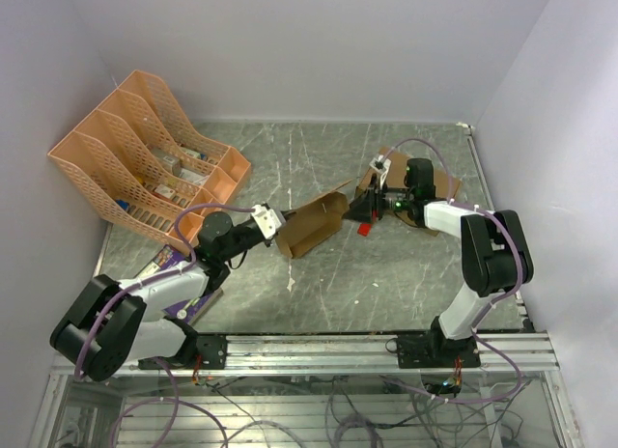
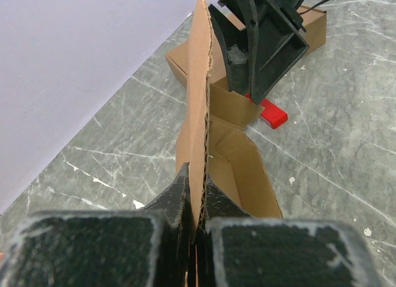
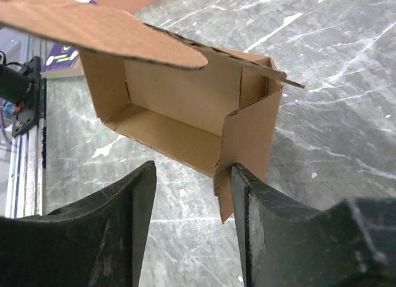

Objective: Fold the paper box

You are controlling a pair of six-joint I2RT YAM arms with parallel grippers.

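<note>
The paper box [image 1: 314, 226] is a brown, partly folded open tray with loose flaps, held above the table between the arms. My left gripper [image 1: 277, 221] is shut on its thin upright side panel; in the left wrist view [image 2: 197, 175] the panel [image 2: 199, 83] runs straight out between the fingers. My right gripper [image 1: 363, 209] is open at the box's far end. In the right wrist view [image 3: 192, 200] the open tray [image 3: 179, 107] faces me, and a hanging corner flap [image 3: 224, 182] rests against the right finger [image 3: 260, 206]. Nothing is held between the jaws.
A larger ready-made brown box [image 1: 446, 185] lies behind the right gripper, also in the left wrist view [image 2: 314, 27]. A small red object [image 1: 364, 229] lies on the marble table under the gripper. A peach file organizer [image 1: 145, 158] stands at the back left. A purple packet [image 1: 166, 265] lies by the left arm.
</note>
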